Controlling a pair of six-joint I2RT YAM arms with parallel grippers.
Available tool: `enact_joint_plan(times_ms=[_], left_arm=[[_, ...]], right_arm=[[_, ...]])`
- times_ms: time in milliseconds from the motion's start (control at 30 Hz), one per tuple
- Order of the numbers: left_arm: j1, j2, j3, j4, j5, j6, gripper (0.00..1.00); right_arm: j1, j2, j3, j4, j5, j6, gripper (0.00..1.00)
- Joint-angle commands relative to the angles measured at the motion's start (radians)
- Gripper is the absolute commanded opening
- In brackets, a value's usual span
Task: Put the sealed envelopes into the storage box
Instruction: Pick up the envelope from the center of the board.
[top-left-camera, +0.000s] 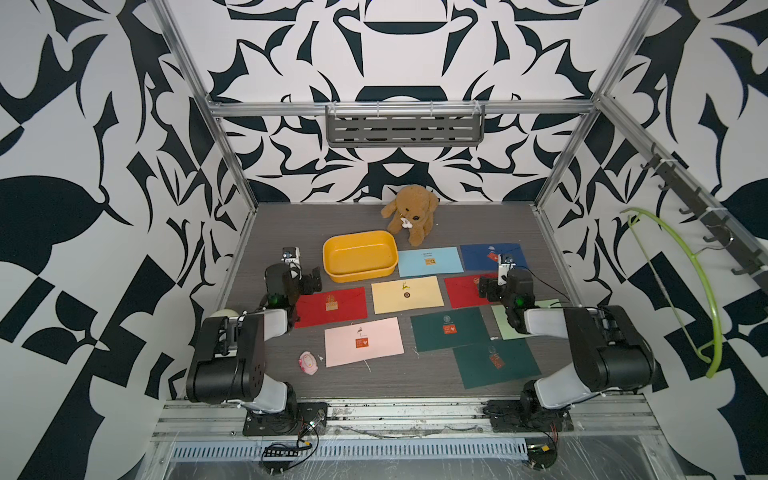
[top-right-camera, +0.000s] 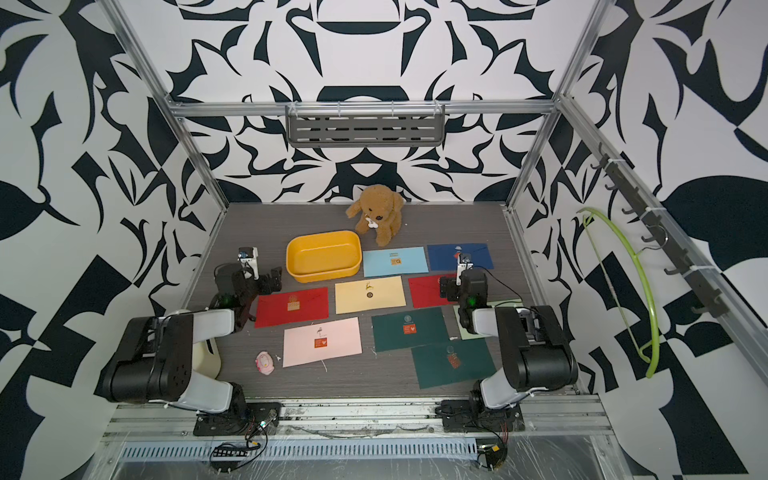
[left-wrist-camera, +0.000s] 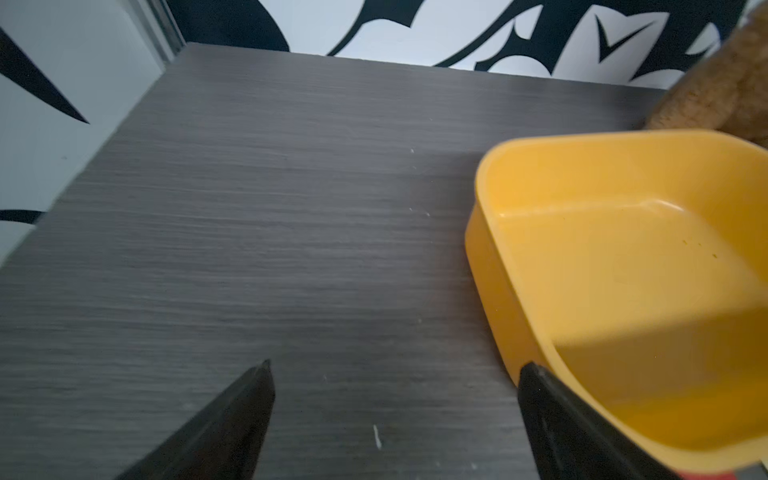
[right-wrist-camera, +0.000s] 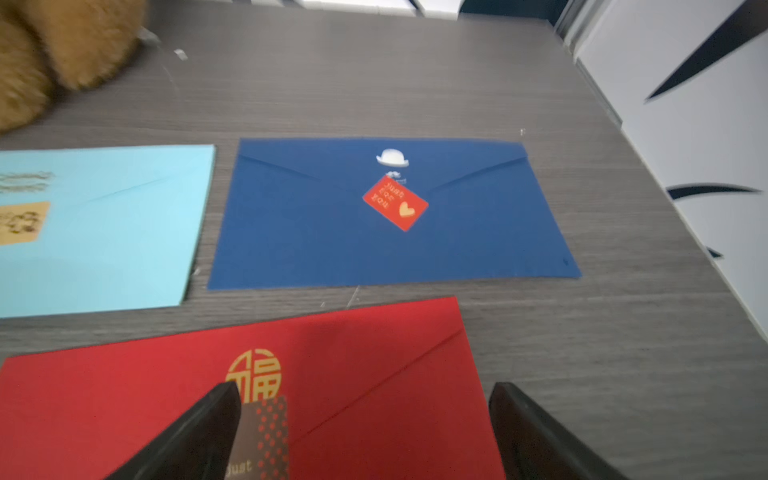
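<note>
The storage box (top-left-camera: 360, 277) is being shown at the rear of the table (top-left-camera: 291, 232), the sealed envelopes (top-left-camera: 406, 294) spread beside it. The left gripper (left-wrist-camera: 395, 365), jaws wide, is being held by its wall. The right gripper (right-wrist-camera: 365, 388), likewise wide, is being held over a red envelope (right-wrist-camera: 124, 407) whose gold character (right-wrist-camera: 254, 374) is being resolved only from that wrist.

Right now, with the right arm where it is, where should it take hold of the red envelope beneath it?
Take the red envelope by its short edge on the robot's right, coming in from that side. It lies flat, so only an edge offers purchase, and bare table borders that one. The right gripper hangs there, jaws open.
</note>
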Motion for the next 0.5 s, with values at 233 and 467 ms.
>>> enact_joint_plan(times_ms=[233, 467], left_arm=[[-0.154, -0.362, 0.276, -1.002, -0.307, -0.378, 0.99], [-0.311, -0.375, 0.351, -1.381, -0.158, -0.546, 0.99]], right_arm=[[0.378, -0.098, 0.394, -0.863, 0.039, 0.231, 0.97], [0.604, -0.11, 0.482, -1.066, -0.086, 0.371, 0.92]])
